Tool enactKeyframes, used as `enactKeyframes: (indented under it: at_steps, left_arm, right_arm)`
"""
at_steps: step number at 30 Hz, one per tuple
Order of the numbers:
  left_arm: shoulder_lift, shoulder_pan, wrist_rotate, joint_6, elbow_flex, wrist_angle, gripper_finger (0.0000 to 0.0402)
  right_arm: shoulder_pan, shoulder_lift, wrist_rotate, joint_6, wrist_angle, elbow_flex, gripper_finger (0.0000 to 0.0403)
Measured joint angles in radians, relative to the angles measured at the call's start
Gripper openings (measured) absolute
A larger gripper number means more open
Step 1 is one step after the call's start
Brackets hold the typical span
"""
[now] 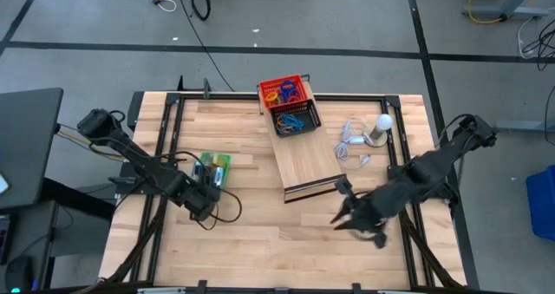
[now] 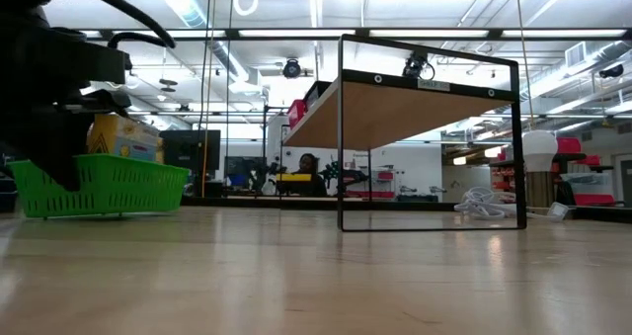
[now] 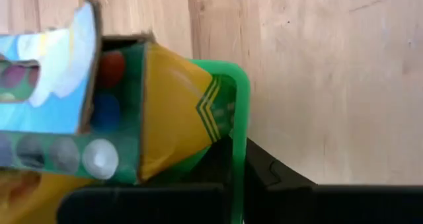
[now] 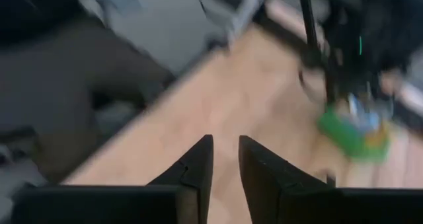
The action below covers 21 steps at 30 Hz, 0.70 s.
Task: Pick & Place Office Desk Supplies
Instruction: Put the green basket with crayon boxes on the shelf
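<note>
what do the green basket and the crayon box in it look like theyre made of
Green basket: likely moulded plastic, going by its thin slatted walls, smooth rim and uniform bright green. Crayon box: printed cardboard, slightly glossy; its opened flap shows a raw brown edge, with folded creases.

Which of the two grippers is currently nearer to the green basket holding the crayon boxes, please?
Left. The left gripper sits right at the green basket with the crayon boxes; the right gripper hangs far across the table.
</note>
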Motion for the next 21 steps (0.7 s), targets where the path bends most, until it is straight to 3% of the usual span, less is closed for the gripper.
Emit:
enactKeyframes:
  at_steps: [4, 8, 14, 21]
  left_arm:
    - [0.0, 0.0, -0.01, 0.008, 0.0, 0.015, 0.0006]
    - [0.0, 0.0, -0.016, 0.008, 0.0, 0.03, 0.0006]
    - [0.0, 0.001, -0.019, 0.031, 0.0, 0.045, 0.0006]
    - [0.001, 0.004, -0.035, 0.086, 0.001, 0.071, 0.0005]
  right_arm:
    - [-0.002, -0.098, -0.089, -0.055, 0.047, -0.003, 0.006]
    - [-0.031, -0.262, -0.193, -0.078, 0.156, -0.114, 0.0045]
    - [-0.1, -0.586, -0.245, -0.051, 0.457, -0.479, 0.0041]
    - [-0.191, -0.853, -0.138, 0.029, 0.759, -0.889, 0.0041]
